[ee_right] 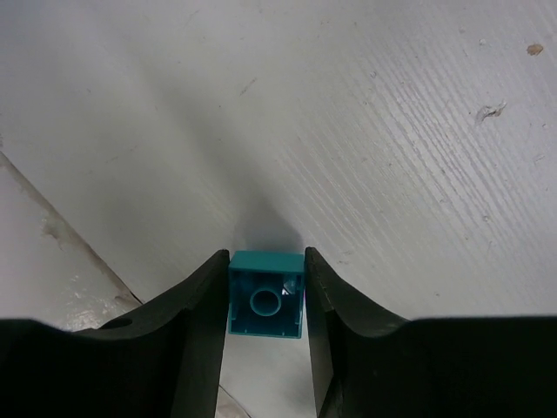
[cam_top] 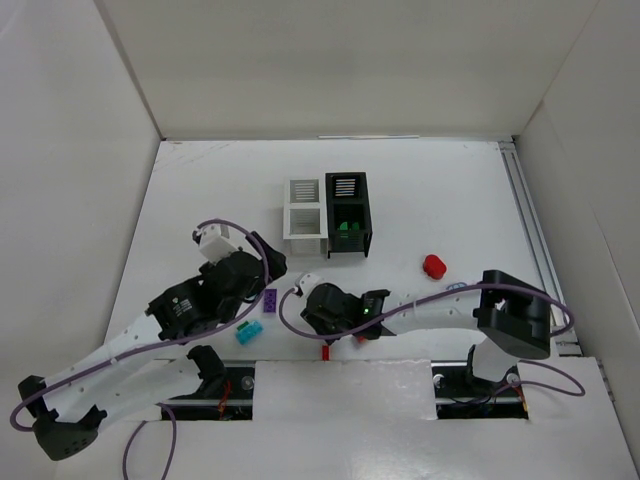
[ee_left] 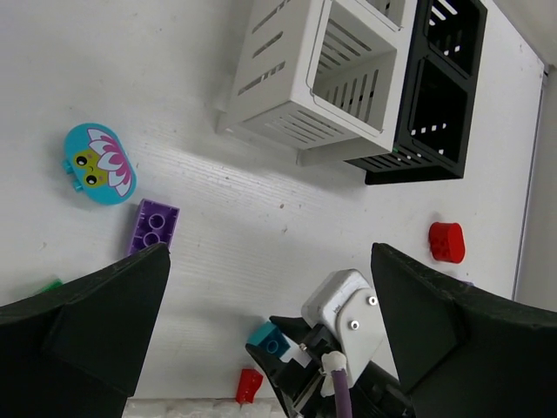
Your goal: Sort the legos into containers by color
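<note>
At 6 o'clock of the white bin point(cam_top: 303, 208), right gripper point(ee_right: 265, 292) clamps teal brick point(ee_right: 265, 306); left gripper point(ee_left: 270, 296) wide. Risk: fingertip-only grip, so brick may pivot out on lift.

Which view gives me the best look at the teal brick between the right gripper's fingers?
Right wrist: the teal brick sits centred between the fingers of the right gripper, close and unblocked. Left wrist shows just a small corner of it at the fingertips. In the top view the gripper itself hides it.
</note>
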### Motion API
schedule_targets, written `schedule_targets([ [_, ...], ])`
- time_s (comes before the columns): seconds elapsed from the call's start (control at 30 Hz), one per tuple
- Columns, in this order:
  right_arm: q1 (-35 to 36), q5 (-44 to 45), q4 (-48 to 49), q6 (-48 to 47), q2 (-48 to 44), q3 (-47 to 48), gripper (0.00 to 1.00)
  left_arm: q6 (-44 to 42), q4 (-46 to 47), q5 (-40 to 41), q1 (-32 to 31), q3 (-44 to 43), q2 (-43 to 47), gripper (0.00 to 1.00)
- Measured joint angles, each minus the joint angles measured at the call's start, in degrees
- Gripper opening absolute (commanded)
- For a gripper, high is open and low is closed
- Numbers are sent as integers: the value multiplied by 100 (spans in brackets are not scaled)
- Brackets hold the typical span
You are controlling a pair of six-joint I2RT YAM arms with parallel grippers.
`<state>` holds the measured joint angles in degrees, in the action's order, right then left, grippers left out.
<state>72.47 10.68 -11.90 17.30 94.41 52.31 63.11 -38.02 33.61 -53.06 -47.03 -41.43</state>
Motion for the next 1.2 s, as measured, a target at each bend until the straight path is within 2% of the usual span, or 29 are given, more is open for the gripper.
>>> schedule_targets([
  [0.23, 0, 127, -2, -588, -402, -4, 23, 402, -221, 39, 0, 48, 31, 100],
  [0.43, -70, 769, -435, -1768, -1220, 787, 24, 787, -243, -28, 0, 544, 31, 100],
  [0.53, -501, 809, -407, -2358, -1631, 1259, 26, 938, -203, -57, 0, 876, 11, 100],
  [0.6, -1097, 680, -363, -2730, -1735, 1561, 26, 1016, -192, -37, 0, 966, -7, 100],
  [0.73, -2308, 219, -269, -3351, -1412, 2157, 25, 1108, -81, 87, 0, 975, -11, 100],
  [0.87, -3139, -562, -262, -3735, -643, 2747, 25, 1176, -48, 216, 0, 975, -55, 100],
  [1.03, -3724, -1300, -260, -4015, 271, 3228, 25, 1093, 131, 219, 299, 975, -166, 100],
  [1.2, -3882, -1685, -264, -4223, 717, 3482, 29, 793, 470, 87, 820, 975, -470, 100],
])
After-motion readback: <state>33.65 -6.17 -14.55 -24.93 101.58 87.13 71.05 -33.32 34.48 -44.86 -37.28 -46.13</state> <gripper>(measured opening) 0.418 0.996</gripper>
